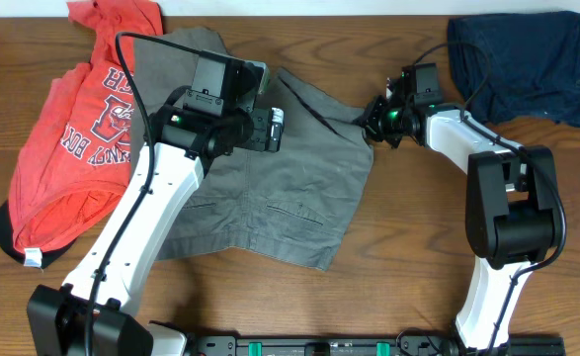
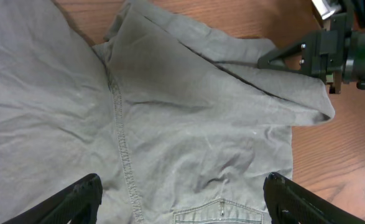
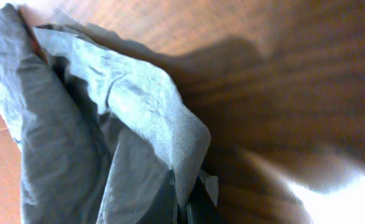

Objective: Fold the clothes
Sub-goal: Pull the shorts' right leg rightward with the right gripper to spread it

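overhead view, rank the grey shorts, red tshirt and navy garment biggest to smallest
1. grey-olive shorts, partly hidden under the left arm
2. red-orange T-shirt, bunched up, not far behind
3. dark navy garment, clearly smallest

3 garments lie on 1 wooden table (image 1: pixel 408 257): 1 pair of grey-olive shorts (image 1: pixel 299 183), 1 red-orange T-shirt (image 1: pixel 77 138) with white lettering, and 1 dark navy garment (image 1: pixel 522 64). 2 robot arms reach over them, 1 left arm (image 1: pixel 136 222) and 1 right arm (image 1: pixel 502 213), carrying 2 grippers: 1 left gripper (image 2: pixel 182 186) and 1 right gripper (image 1: pixel 373 121). On the shorts, 1 slit pocket (image 1: pixel 294 210) shows plainly
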`<state>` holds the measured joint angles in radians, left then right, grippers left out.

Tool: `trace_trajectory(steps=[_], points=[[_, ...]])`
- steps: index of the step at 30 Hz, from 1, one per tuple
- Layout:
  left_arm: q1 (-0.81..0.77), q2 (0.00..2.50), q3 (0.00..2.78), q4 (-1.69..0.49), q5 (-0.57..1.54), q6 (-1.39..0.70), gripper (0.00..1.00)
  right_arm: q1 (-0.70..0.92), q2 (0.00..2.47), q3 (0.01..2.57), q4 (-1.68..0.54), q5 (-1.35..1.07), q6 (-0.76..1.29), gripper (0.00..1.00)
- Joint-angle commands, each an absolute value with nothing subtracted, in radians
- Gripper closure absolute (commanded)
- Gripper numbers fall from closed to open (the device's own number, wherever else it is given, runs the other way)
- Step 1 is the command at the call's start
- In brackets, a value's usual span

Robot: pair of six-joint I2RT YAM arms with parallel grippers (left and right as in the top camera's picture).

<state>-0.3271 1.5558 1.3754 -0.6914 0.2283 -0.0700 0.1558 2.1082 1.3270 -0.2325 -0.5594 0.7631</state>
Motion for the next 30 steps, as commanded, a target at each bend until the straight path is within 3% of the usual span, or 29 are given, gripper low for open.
trace_trajectory(steps=[1, 7, 17, 30], points=[[-0.321, 1.565, 1.378, -0.692, 0.215, -0.052, 0.15, 0.147, 2.121, 1.336, -0.186, -0.549, 0.639, 0.99], [-0.321, 1.565, 1.378, -0.692, 0.215, -0.052, 0.15, 0.087, 2.116, 1.365, -0.093, -0.527, 0.538, 0.99], [-0.321, 1.566, 1.378, -0.685, 0.200, -0.052, 0.15, -0.055, 2.115, 1.536, -0.162, -0.450, 0.334, 0.99], [-0.321, 1.583, 1.378, -0.667, 0.193, -0.052, 0.15, -0.074, 2.115, 1.646, -0.228, -0.246, 0.219, 0.99]])
